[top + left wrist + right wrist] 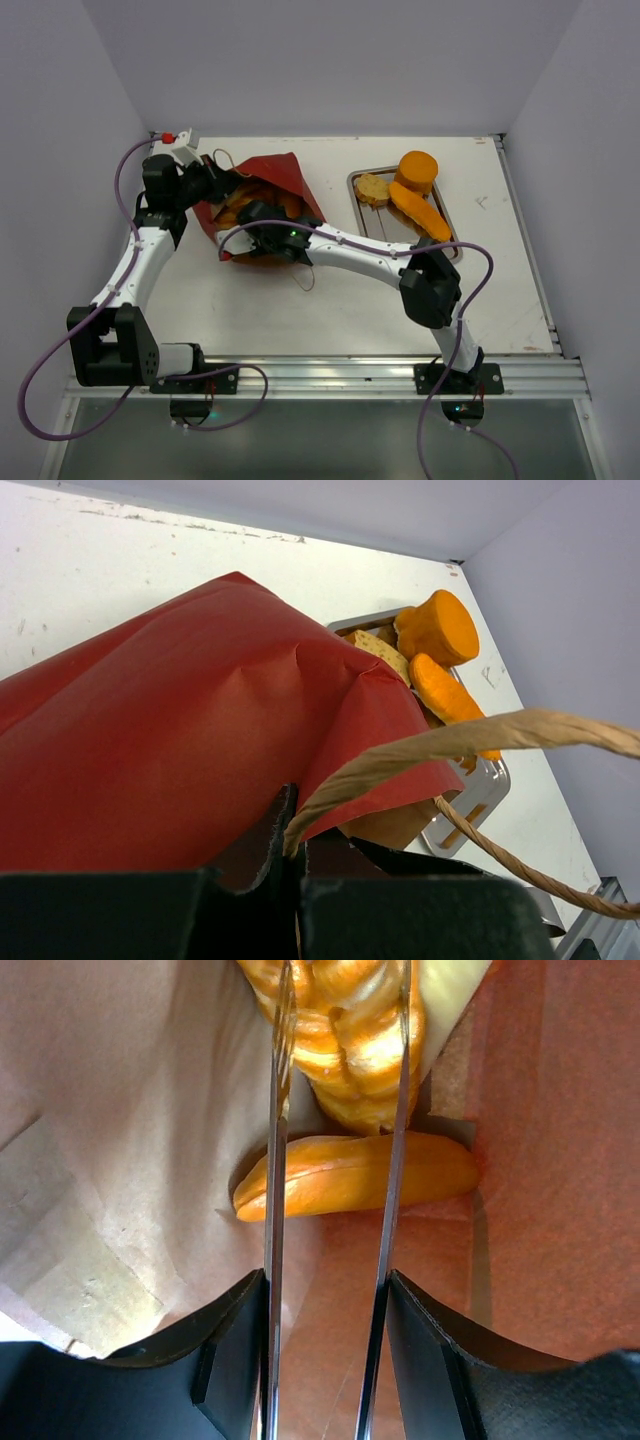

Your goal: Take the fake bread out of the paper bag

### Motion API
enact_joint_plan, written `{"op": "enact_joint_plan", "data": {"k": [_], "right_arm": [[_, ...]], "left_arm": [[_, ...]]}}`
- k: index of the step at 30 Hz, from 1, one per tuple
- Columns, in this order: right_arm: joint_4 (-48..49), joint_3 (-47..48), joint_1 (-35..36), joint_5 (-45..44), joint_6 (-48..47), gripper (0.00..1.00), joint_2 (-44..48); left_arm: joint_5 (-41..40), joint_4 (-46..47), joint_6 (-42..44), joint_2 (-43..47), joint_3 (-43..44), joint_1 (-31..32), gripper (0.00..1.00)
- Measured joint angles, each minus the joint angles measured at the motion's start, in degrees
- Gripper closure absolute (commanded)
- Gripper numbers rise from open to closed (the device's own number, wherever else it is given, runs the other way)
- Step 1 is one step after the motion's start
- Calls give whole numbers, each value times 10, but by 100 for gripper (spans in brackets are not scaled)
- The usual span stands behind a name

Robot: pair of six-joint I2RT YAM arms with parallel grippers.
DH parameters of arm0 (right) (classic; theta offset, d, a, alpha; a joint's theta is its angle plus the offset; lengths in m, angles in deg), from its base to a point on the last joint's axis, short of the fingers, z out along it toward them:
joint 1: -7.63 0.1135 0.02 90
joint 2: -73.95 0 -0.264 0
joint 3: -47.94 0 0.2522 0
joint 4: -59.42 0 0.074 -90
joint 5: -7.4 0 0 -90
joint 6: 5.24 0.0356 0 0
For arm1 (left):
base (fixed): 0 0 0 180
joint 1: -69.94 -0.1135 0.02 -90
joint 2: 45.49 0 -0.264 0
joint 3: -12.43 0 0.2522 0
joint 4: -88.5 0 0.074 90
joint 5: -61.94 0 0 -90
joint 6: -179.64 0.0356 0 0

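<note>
Red bag (pixel 285 175): R arm (pixel 370 255) bent, R gripper (pixel 338 1020) inside over bread (pixel 430 1170).

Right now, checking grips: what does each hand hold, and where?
Left hand pinches the paper bag at its rim by the handle. Right hand, open over bread inside, holds nothing.

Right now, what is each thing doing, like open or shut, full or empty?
Bag, lying down, mouth open, bread inside.
Left claw, shut on the bag's edge.
Right claw, open, inside the bag, holding nothing.
Bread in bag, two pieces showing, not gripped.
Tray, flat on the table, partly full.
Bread on tray, three pieces, out of the bag.
</note>
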Motion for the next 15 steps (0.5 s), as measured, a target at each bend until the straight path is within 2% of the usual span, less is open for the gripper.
{"op": "enact_joint_plan", "data": {"k": [15], "right_arm": [[40, -12, 2, -14, -1, 45, 0]], "left_arm": [[4, 0, -6, 0, 0, 0, 100]]}}
